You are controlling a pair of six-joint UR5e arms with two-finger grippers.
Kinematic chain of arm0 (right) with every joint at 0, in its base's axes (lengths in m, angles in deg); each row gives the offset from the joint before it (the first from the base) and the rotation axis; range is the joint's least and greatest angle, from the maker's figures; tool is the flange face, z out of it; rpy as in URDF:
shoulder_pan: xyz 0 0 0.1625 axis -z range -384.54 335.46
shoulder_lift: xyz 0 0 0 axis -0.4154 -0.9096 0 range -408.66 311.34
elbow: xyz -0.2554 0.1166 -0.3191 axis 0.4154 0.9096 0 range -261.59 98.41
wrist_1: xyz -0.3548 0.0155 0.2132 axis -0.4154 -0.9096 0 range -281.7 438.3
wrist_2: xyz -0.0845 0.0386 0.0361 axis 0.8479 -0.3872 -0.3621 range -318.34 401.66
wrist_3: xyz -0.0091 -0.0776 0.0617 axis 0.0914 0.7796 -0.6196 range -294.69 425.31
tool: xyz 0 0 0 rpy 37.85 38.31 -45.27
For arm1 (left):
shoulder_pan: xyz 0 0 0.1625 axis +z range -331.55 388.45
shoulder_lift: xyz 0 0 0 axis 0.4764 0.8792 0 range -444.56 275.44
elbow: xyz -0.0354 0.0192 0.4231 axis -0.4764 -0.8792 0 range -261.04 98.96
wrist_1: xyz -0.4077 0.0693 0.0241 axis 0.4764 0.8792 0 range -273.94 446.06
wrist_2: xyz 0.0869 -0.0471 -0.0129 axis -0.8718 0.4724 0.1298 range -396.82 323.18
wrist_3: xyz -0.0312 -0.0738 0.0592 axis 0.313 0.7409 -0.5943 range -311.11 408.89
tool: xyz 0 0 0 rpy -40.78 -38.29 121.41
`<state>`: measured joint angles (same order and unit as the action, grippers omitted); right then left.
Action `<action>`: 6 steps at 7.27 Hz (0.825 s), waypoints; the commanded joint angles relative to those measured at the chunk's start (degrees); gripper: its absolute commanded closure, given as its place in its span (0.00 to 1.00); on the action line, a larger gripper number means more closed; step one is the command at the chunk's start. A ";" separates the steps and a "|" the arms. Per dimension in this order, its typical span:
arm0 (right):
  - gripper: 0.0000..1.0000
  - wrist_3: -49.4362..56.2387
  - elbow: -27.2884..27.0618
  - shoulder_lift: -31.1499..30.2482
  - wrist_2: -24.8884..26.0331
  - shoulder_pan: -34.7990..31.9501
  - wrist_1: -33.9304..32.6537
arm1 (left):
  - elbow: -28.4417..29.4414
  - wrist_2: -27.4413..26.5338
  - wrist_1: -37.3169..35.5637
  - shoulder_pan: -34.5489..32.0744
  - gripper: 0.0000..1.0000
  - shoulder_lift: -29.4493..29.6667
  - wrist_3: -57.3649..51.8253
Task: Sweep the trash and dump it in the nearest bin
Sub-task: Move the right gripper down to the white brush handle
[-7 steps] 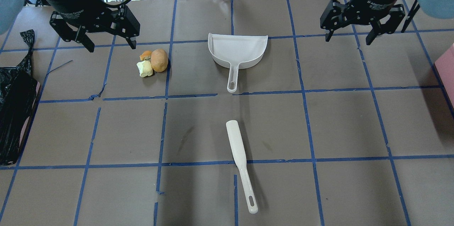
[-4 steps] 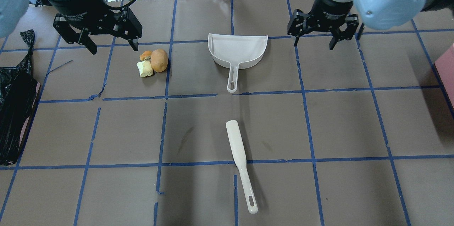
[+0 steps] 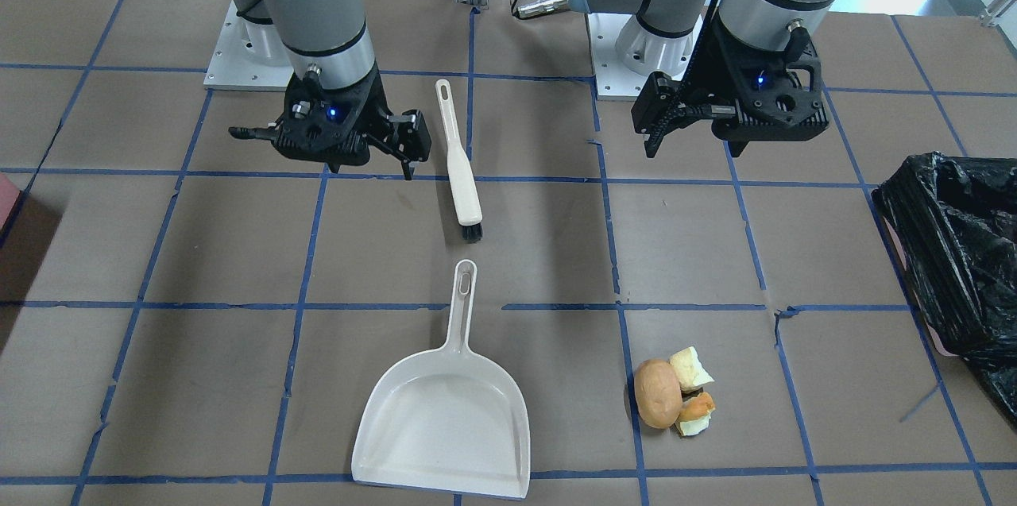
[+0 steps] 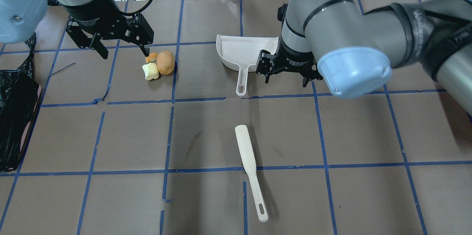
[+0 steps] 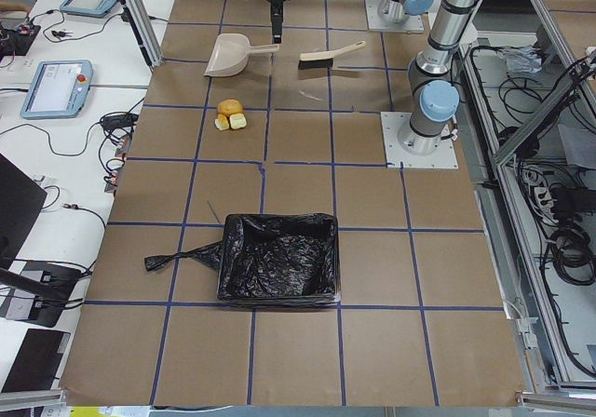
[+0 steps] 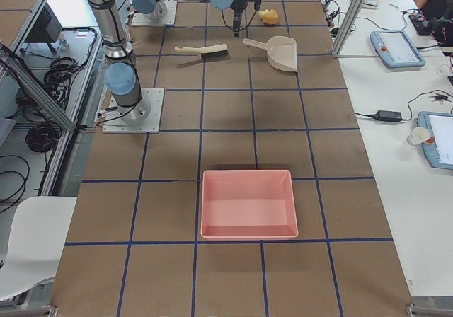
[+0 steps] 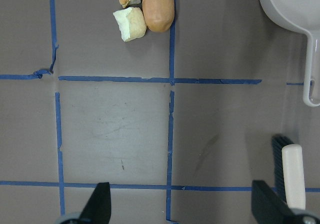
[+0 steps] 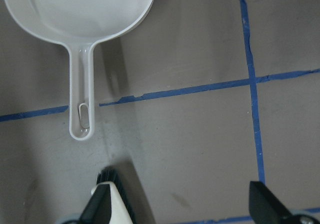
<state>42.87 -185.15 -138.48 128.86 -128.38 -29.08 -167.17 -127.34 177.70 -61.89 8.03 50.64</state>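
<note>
Front-facing, dustpan (image 3: pixel 442 419): lies flat on the bench (image 3: pixel 199 252), handle toward the robot.
Front-facing, brush (image 3: pixel 461 164): lies past the dustpan's handle tip, apart from it, bristles facing it.
Front-facing, trash (image 3: pixel 671 395): small heap just beside the dustpan on the robot's left, not touching it.
Front-facing, right claw (image 3: pixel 326 152): jaws apart, empty, raised off the dustpan's handle end.
Front-facing, left claw (image 3: pixel 699 144): jaws apart, empty, raised on the trash side of the dustpan.
Overhead, hazard: the right claw (image 4: pixel 285 80) hangs close beside the dustpan (image 4: pixel 245 52) handle. A descent slightly off line would likely press one finger on the handle and pivot or tip the pan.
Overhead, hazard: the left claw (image 4: pixel 125 52) has one finger near the trash (image 4: pixel 160 64). A drop here could scatter the peel, and the oval lump looks apt to roll.
Left-side view, bin (image 5: pixel 279 259): black-lined, well apart from the dustpan (image 5: pixel 228 59), beyond the trash (image 5: pixel 229 116). Its slack bag could snag the pan lip while dumping.
Right-side view, pink tray (image 6: pixel 248 204): well apart from the dustpan (image 6: pixel 276 52) on the opposite side. It is the farther container, so it is a wrong-destination risk.
Left wrist view, hazard: the brush (image 7: pixel 292 176) sits by one finger (image 7: pixel 270 204). A stray finger could shove it toward the dustpan (image 7: pixel 310 59).
Right wrist view, hazard: the dustpan (image 8: pixel 80 14) handle and brush (image 8: pixel 112 199) end lie close together. Gripping one may nudge the other.
</note>
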 commanded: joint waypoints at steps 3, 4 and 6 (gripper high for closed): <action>0.00 -10.47 -22.19 -10.74 -2.04 -11.52 -17.14 | -0.09 1.22 -1.02 0.43 0.00 -0.13 -0.08; 0.00 -11.39 -22.81 -10.55 -1.16 -15.39 -17.68 | -0.18 1.22 -1.20 0.51 0.00 -0.04 -0.08; 0.00 -9.05 -27.19 -10.38 1.04 -16.66 -23.10 | -0.26 1.31 -1.29 0.60 0.00 0.05 -0.34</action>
<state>32.53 -209.39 -148.98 129.00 -143.92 -48.43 -167.36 -126.12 176.48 -61.37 8.00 50.43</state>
